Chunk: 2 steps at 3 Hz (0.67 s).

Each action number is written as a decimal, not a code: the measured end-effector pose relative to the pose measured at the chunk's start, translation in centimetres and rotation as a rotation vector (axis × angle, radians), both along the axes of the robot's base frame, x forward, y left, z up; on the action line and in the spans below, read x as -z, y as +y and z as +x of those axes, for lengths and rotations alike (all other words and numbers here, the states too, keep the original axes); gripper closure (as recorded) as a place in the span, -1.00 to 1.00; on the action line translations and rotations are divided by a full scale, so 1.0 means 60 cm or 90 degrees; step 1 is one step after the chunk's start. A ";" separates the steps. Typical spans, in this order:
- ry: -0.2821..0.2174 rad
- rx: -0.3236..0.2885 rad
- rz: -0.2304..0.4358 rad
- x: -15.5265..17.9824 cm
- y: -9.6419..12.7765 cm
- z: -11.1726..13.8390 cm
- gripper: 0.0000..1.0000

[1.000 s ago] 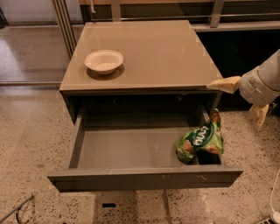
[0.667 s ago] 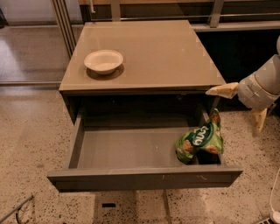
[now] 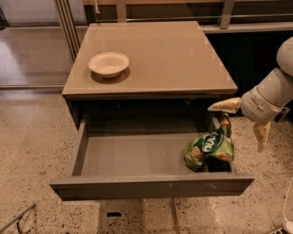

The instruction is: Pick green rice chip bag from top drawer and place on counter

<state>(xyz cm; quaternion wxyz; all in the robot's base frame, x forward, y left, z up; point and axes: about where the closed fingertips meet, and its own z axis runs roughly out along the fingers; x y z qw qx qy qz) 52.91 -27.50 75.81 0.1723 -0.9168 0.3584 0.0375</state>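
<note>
The green rice chip bag (image 3: 209, 148) lies crumpled in the front right corner of the open top drawer (image 3: 137, 155), leaning against its right wall. The tan counter (image 3: 155, 55) tops the dark cabinet above the drawer. My gripper (image 3: 243, 119) hangs at the right of the cabinet, just above and to the right of the bag, with its two cream fingers spread apart: one finger (image 3: 224, 105) points left over the drawer's right wall, the other (image 3: 262, 135) points down outside it. It holds nothing.
A white bowl (image 3: 109, 63) stands on the counter's left side. A metal railing (image 3: 174, 13) runs behind the cabinet. Speckled floor surrounds the cabinet, and a cable lies at the lower left (image 3: 16, 218).
My gripper has moved a little left and down toward the drawer's right side. The bag, the drawer and the bowl have not moved.
</note>
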 end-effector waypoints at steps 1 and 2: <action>0.020 -0.025 0.014 0.024 0.016 -0.004 -0.70; 0.031 -0.043 0.022 0.043 0.026 0.001 -0.52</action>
